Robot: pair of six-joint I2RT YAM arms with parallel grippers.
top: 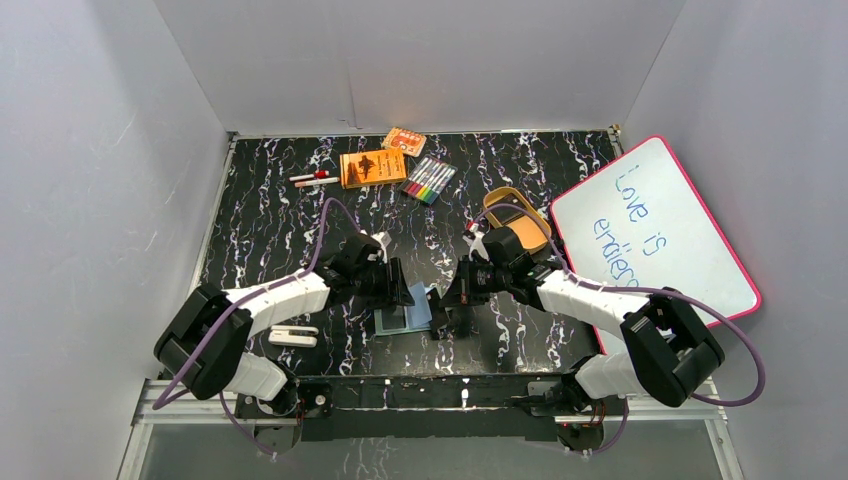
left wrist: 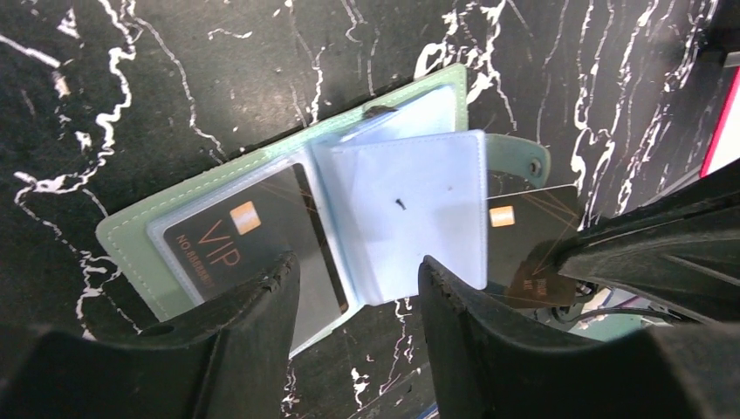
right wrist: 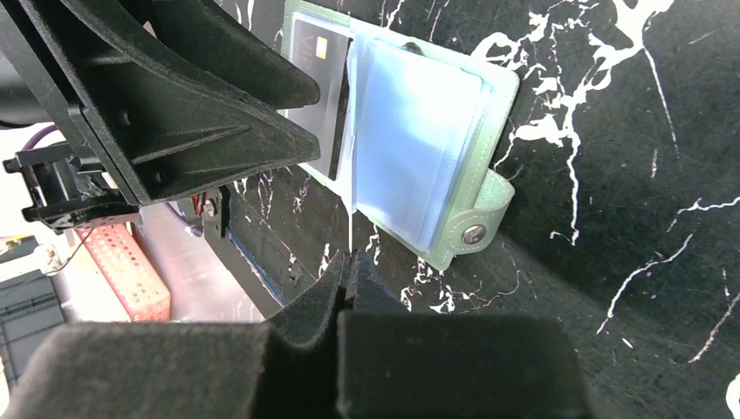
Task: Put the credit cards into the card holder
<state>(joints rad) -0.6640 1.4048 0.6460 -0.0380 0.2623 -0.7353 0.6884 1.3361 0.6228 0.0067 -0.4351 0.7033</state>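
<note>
One credit card half hidden behind card holder sleeve.

You have the card holder open at the middle of the near edge, a first card in its left sleeve and a second card at its right side; the tray sits behind it, toward the right edge.

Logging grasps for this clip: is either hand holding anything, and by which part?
The right hand pinches a credit card by its end away from the chip; the left hand is open, holding nothing.
</note>
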